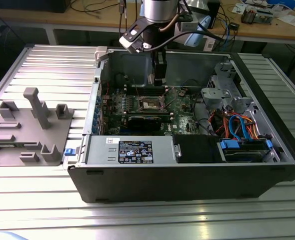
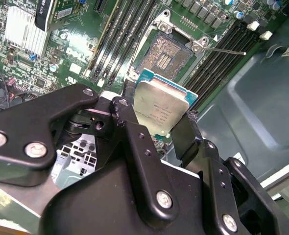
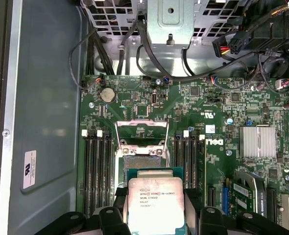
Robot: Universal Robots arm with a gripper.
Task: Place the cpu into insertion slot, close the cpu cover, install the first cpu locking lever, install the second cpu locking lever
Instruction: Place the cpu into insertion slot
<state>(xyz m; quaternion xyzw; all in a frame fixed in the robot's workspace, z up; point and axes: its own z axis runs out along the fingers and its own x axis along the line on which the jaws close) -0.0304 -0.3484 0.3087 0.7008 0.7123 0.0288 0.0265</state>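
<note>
Table (image 1: 47,65): ribbed aluminium, pale, long grooves.

Case (image 1: 187,182): black steel box lying open on the table, filling the exterior view from centre out to 3 o'clock.

Fixture (image 1: 32,125): grey moulded plate with blocky posts, at 9 o'clock of the case, just beside it.

Power unit (image 1: 132,150): grey sheet-metal box along the case's 6 o'clock wall.

Board (image 3: 218,112): green, flat, densely studded. Long narrow black memory slots (image 3: 95,166) flank the socket on both sides.

Gripper (image 1: 160,75): reaches into the case from 12 o'clock. In the second wrist view its matte black bolted links end in two thin fingers (image 2: 186,132). They are clenched on opposite edges of the cpu.

Cpu (image 2: 161,105): flat square, dull silver lid on a teal-green edge. It is held above the board and not seated. In the first wrist view it overlaps one edge of the slot.

Slot (image 2: 164,56): square, with a grainy dark contact field and a pale metal rim, lying bare.

Cover (image 3: 141,131): thin silvery frame, swung up off the slot, on the side away from the cpu.

Lever (image 2: 228,50): thin steel wire sticking out from a slot corner.
</note>
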